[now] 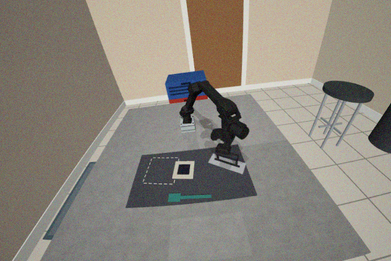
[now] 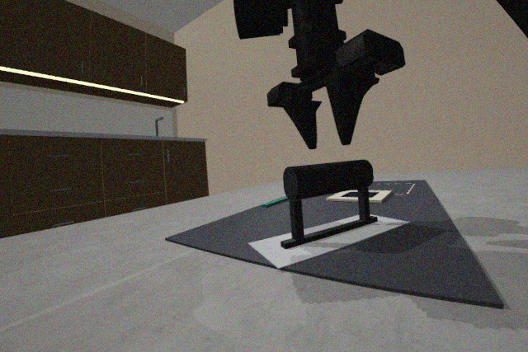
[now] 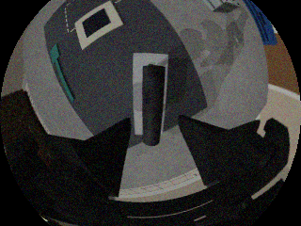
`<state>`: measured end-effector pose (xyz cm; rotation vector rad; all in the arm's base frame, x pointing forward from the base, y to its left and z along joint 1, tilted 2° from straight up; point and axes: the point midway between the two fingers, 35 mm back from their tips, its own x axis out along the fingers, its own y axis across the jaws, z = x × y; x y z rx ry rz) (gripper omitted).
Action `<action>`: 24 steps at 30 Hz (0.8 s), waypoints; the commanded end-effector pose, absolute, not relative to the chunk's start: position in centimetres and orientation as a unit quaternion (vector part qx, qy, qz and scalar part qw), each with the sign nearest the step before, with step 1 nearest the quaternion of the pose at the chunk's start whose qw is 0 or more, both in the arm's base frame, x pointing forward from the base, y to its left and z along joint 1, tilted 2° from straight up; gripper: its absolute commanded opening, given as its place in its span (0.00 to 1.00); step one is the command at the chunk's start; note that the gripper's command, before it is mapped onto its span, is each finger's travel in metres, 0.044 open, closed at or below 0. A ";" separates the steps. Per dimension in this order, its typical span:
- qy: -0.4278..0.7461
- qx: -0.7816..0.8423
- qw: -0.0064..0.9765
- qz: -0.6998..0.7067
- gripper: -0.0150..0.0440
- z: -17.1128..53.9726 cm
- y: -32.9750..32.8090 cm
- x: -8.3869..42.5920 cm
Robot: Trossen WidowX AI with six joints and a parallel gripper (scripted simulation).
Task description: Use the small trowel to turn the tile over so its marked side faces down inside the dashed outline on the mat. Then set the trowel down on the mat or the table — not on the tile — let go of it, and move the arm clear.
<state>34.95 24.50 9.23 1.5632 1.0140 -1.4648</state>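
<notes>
The trowel has a flat pale blade and a raised black bar handle; it rests at the mat's right end in the top view. My gripper is open and empty, pointing down just above the handle, one finger to each side of it in the wrist view. The cream tile lies flat, its dark square mark up. It covers part of the right side of the dashed outline, mostly outside it.
A teal paddle-shaped tool lies along the near edge of the dark mat in the top view. A blue and red box stands behind the arm's base. A round stool stands far right.
</notes>
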 end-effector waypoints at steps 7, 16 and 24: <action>0.382 0.620 0.360 -0.584 0.71 8.8 24.5 35.0; 0.382 0.620 0.360 -0.583 0.71 7.3 24.6 35.0; 0.382 0.620 0.360 -0.583 0.71 6.0 24.7 35.0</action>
